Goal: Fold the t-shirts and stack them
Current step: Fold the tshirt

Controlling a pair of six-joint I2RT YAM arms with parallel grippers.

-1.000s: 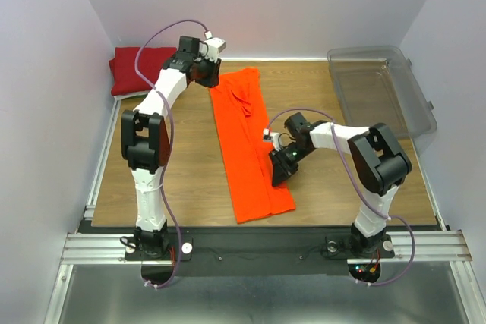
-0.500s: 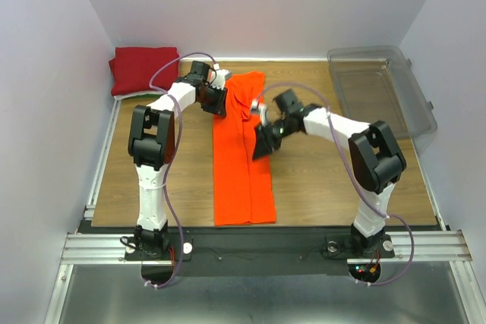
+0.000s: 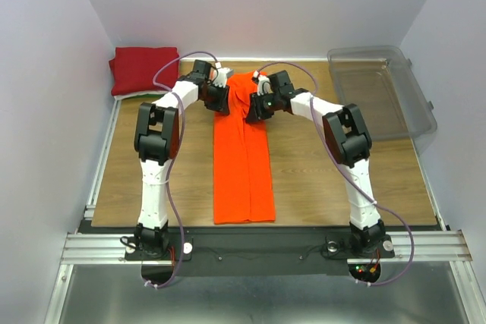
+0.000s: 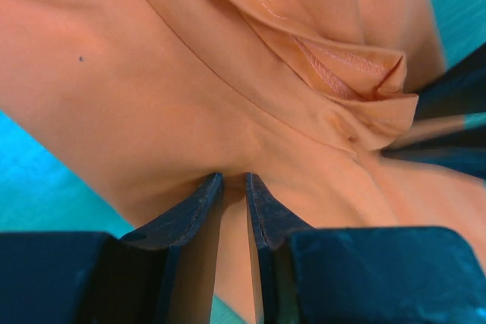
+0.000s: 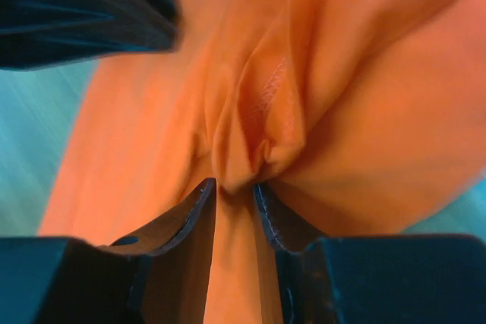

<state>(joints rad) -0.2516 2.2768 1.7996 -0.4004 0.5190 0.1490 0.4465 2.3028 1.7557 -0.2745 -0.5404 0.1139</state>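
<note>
T-shirt (image 3: 243, 165) (orange) under part-open end effectors (image 3: 222, 101) (image 3: 254, 108).

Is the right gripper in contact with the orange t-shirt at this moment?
Touching. The right wrist view shows the right gripper touching a bunched fold of the orange t-shirt with its slightly open jaws.

The left gripper (image 3: 222, 101) and right gripper (image 3: 253, 108) are crowding the far end of the orange t-shirt (image 3: 241, 165) side by side; bare table (image 3: 319, 180) is lying open either side, while the dark red t-shirt (image 3: 140, 68) and clear bin (image 3: 376, 92) are filling the far corners
</note>
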